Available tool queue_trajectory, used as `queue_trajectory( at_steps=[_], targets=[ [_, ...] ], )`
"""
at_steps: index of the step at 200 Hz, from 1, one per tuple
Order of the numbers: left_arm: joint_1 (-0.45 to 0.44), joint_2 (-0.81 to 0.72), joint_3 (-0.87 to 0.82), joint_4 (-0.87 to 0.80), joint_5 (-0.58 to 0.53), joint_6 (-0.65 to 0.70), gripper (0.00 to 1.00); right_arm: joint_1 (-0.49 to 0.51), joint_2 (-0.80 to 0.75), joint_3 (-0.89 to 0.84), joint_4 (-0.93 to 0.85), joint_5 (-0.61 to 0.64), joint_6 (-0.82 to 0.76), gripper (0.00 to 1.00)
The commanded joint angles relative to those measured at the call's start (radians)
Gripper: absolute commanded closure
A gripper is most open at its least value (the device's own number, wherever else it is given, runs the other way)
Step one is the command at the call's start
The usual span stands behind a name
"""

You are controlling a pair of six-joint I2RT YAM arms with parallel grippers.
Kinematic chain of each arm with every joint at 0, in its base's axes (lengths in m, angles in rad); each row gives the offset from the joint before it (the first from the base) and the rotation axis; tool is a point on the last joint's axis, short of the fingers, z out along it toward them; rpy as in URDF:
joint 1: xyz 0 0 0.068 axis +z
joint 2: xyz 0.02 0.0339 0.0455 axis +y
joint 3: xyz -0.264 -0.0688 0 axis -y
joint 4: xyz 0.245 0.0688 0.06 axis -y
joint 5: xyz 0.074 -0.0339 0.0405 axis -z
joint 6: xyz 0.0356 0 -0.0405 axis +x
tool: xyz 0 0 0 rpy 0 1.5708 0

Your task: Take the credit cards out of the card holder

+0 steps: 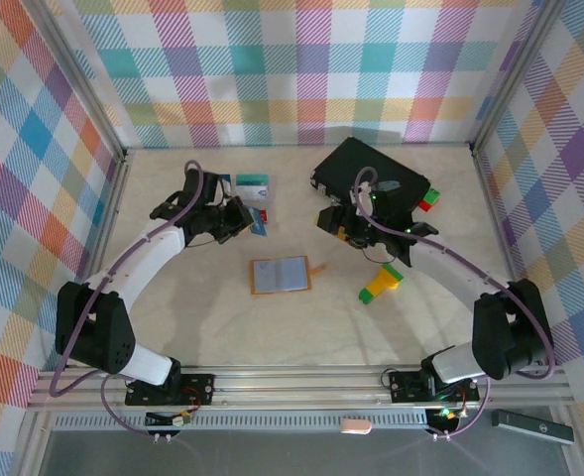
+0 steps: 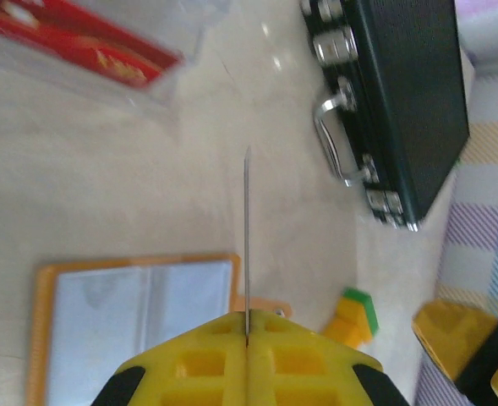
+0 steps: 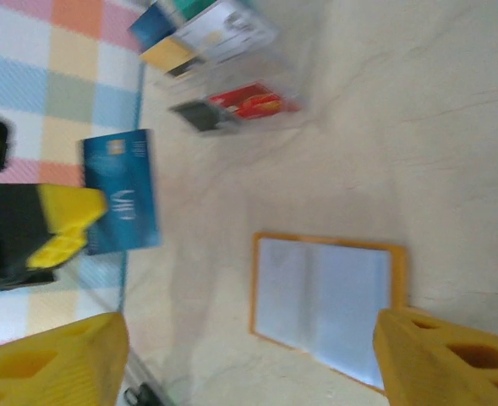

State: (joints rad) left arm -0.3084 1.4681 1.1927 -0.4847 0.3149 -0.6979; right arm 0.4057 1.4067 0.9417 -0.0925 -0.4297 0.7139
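The left gripper (image 2: 247, 338) was clamped shut on 1 blue card (image 3: 122, 203), which stood edge-on between its yellow fingers (image 2: 189, 364). The card holder (image 1: 280, 275) lay open and flat on the table (image 1: 173, 327), between the 2 grippers and nearer the arm bases than either, touching neither. The other cards (image 1: 252, 186), 1 of them red, were in a clear plastic box just beyond the left gripper. The right gripper (image 3: 250, 338) stood with its jaws wide apart, gripping nothing, with the black case (image 1: 371, 174) just behind it and the green-and-yellow block (image 1: 383, 283) near it.
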Motion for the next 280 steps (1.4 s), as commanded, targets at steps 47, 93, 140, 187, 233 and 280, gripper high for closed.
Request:
queue_trajectory(
  at_steps=[47,93,140,187,233,280],
  targets=[
    [-0.013,0.102,0.258,-0.163,-0.446,-0.212,1.0,-0.061,-0.147,-0.009,-0.172,0.26,-0.256,0.01],
    [-0.02,0.215,0.419,-0.278,-0.648,-0.499,1.0,-0.086,-0.143,0.023,-0.22,0.278,-0.322,0.01],
    [-0.019,0.281,0.468,-0.27,-0.759,-0.734,1.0,-0.106,-0.144,0.041,-0.254,0.257,-0.361,0.01],
    [-0.003,0.388,0.56,-0.281,-0.773,-0.812,1.0,-0.113,-0.164,0.023,-0.249,0.245,-0.362,0.01],
    [0.019,0.461,0.605,-0.277,-0.753,-0.866,1.0,-0.116,-0.159,0.034,-0.254,0.243,-0.357,0.01],
    [0.039,0.512,0.622,-0.263,-0.741,-0.901,1.0,-0.117,-0.15,0.04,-0.257,0.227,-0.35,0.01]
  ],
)
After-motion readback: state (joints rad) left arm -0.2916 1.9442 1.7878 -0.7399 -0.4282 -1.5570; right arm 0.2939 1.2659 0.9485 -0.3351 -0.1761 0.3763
